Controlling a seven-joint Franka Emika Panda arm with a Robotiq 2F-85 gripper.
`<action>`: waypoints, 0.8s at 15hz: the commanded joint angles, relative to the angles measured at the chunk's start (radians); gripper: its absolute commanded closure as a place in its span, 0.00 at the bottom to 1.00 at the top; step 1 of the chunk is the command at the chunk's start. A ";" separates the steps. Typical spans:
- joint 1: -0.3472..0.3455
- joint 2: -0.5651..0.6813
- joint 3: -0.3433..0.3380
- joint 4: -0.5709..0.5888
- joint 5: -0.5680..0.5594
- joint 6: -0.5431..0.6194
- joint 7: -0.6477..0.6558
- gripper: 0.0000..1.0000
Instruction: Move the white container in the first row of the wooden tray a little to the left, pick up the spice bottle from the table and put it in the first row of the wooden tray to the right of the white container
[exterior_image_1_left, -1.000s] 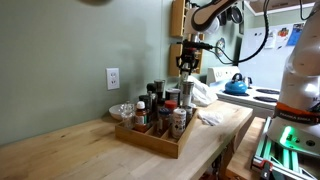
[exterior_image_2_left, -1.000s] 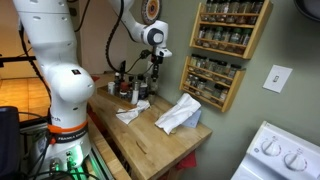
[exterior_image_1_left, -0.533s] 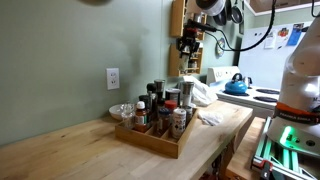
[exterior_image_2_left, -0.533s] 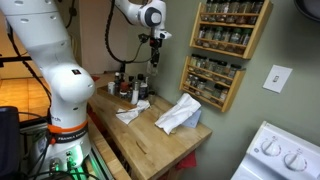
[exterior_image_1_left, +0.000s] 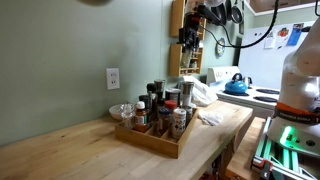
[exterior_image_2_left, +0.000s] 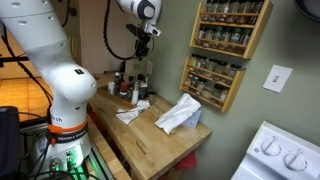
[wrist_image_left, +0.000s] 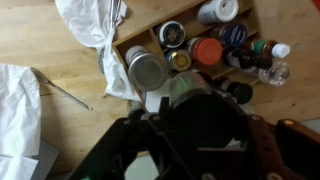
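Note:
The wooden tray (exterior_image_1_left: 152, 140) sits on the butcher-block table and holds several small bottles and jars; it also shows in the wrist view (wrist_image_left: 135, 30). A pale grey-topped jar (wrist_image_left: 148, 68), which I take for the white container, stands in the tray's near corner, next to a red-lidded jar (wrist_image_left: 207, 50). My gripper (exterior_image_1_left: 188, 36) hangs high above the tray, near the wall rack, and also shows in an exterior view (exterior_image_2_left: 143, 45). In the wrist view its jaws are dark, and they are part shut. I cannot pick out a lone spice bottle on the table.
Crumpled white cloths lie on the table beside the tray (wrist_image_left: 95, 25) (exterior_image_2_left: 176, 115). A thin metal utensil (wrist_image_left: 65, 92) lies on the wood. A wall spice rack (exterior_image_2_left: 225, 50) is full of jars. A white bowl (exterior_image_1_left: 121, 111) stands behind the tray.
My gripper has risen from just above the tray's bottles to well above them, near the wall rack. The tray and bottles have not moved.

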 joint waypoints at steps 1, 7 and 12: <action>0.039 0.006 0.011 -0.011 0.081 -0.084 -0.125 0.71; 0.082 0.042 0.078 -0.069 0.139 -0.039 -0.186 0.71; 0.102 0.085 0.125 -0.130 0.159 0.097 -0.170 0.71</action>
